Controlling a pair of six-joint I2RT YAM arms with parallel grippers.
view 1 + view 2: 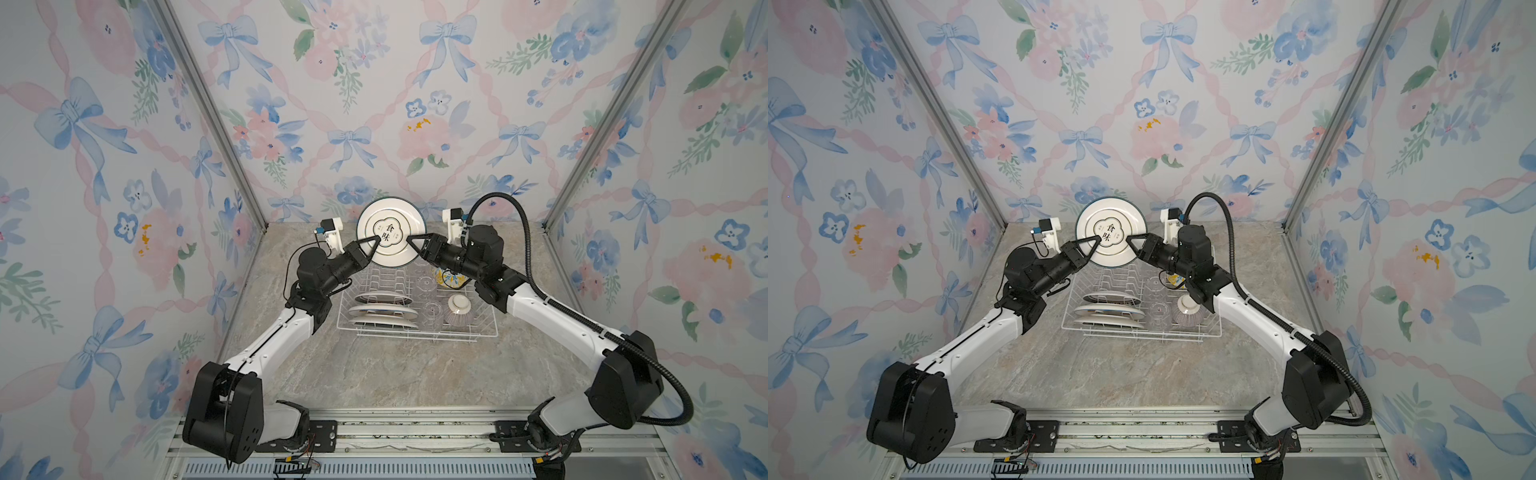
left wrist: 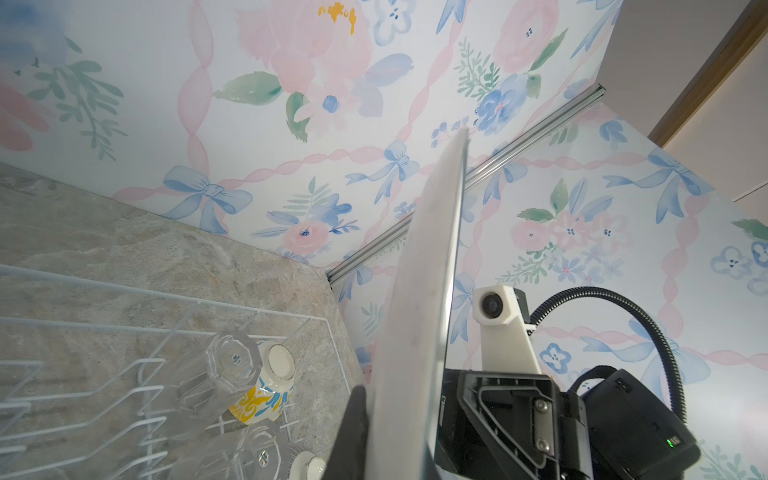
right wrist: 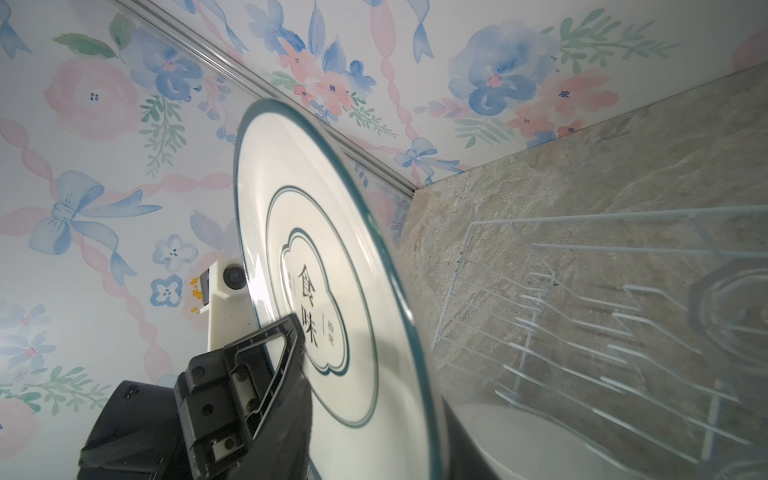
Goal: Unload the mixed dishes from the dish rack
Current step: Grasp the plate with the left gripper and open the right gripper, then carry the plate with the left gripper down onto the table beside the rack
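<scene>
A white plate with a dark teal rim and black characters is held upright above the far end of the dish rack. My left gripper is shut on its left edge; in the left wrist view the plate shows edge-on in the gripper. My right gripper straddles the right edge with its jaws open, apart around the plate. Three more plates, three clear glass cups, a yellow-blue bowl and a striped bowl stand in the rack.
The rack sits on a marble-look tabletop, close to the floral back wall. Floral side walls with metal corner rails close in both sides. Both arm bases are mounted on the front rail.
</scene>
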